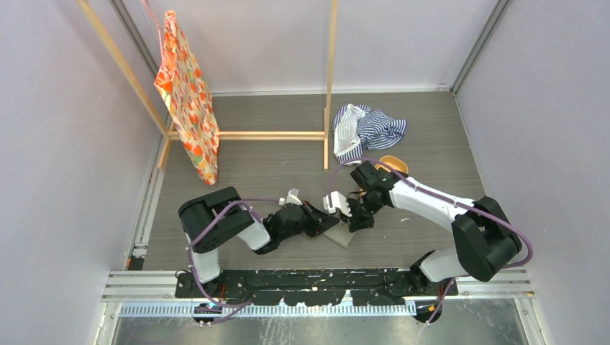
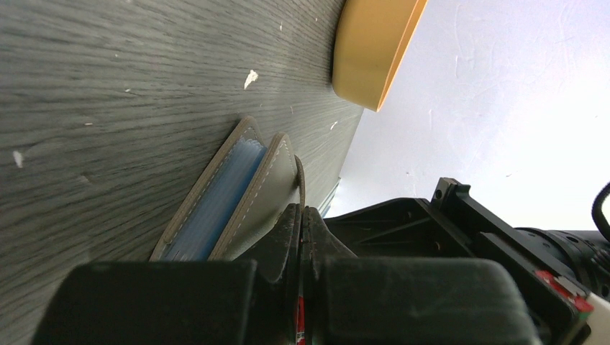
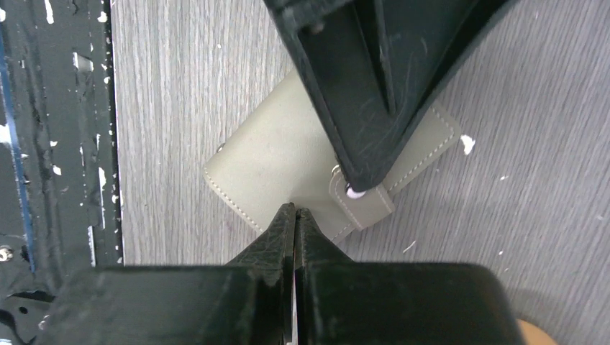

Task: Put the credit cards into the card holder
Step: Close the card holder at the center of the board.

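The holder [image 3: 280, 151] lies folded and flat on the worktop [image 3: 180, 86], just ahead of the arm bases and between the 2 hands, well apart from the tray [image 2: 370, 50] farther back. Edge-on from the left wrist, pale blue cards [image 2: 219, 198] show packed between its 2 leaves, so the filling looks done and what is left is probably the fastening. How many cards are inside cannot be counted from the edge. That would explain the left hand [image 2: 301, 212]: its fingers are pressed together into 1 blunt point, and from the right wrist that point sits on the tab [image 3: 363, 205] right at the snap [image 3: 351, 191], a stance suited to pushing the snap home, not to picking anything up. Whether the snap has caught, or whether the tips nip the tab's edge, cannot be told. The right hand [image 3: 295, 214] also has its fingers together with nothing between them, and its point stands over the holder's face near the tab, likely to pin the soft leaves so they do not slide or spring open under the left hand's push. It cannot be told whether it truly touches. With both points so near each other on 1 small thing, the risk is the holder skidding sideways on the smooth worktop.
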Available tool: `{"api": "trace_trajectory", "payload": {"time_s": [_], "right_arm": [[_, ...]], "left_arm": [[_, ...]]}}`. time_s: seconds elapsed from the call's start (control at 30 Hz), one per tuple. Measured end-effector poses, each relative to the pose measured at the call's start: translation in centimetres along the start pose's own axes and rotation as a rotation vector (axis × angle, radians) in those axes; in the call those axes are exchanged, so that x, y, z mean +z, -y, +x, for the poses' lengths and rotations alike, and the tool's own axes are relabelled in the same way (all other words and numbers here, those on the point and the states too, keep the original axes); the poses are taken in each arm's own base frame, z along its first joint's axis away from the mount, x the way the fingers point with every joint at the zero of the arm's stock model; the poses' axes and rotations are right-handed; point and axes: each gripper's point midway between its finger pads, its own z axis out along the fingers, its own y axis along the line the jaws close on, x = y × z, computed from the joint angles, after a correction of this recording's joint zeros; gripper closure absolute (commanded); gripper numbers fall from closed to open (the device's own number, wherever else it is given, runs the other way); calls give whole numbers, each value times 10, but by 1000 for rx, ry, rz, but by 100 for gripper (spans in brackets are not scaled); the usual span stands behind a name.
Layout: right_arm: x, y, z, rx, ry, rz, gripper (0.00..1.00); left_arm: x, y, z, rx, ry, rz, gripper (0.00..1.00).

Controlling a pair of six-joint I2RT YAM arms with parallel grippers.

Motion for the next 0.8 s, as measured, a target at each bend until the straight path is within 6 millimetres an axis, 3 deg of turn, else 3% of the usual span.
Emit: {"api": "trace_trajectory", "payload": {"time_s": [0.8], "right_arm": [[11, 4, 0, -17, -79, -2, 99]], "left_arm": [[-5, -7, 7, -11, -18, -13, 100]]}}
